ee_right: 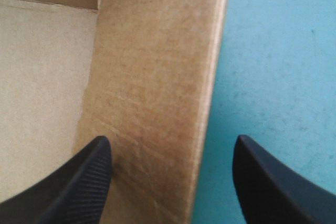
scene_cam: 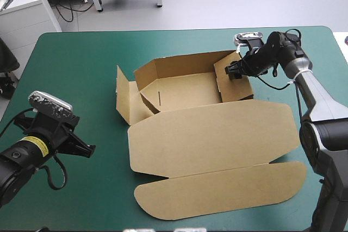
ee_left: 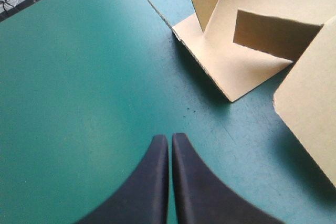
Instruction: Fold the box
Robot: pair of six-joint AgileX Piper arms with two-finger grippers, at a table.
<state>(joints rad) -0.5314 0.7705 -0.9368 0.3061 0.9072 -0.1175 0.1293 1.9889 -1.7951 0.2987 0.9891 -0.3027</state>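
The box [scene_cam: 206,129] wall at 2 o'clock is straddled by the parted right end effector [ee_right: 171,140]. The left end effector [ee_left: 170,137] is pressed together.

I find nothing here that I can read. On my left arm [scene_cam: 16,164] sits a small yellow label [scene_cam: 36,145], close behind the wrist, but its markings are too small to make out.

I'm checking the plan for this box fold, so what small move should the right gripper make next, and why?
Probably close the right gripper on the side wall of the box. Its fingers stand open astride that wall, one over the box's inside, the other over the teal-green cover, so nothing is gripped yet.
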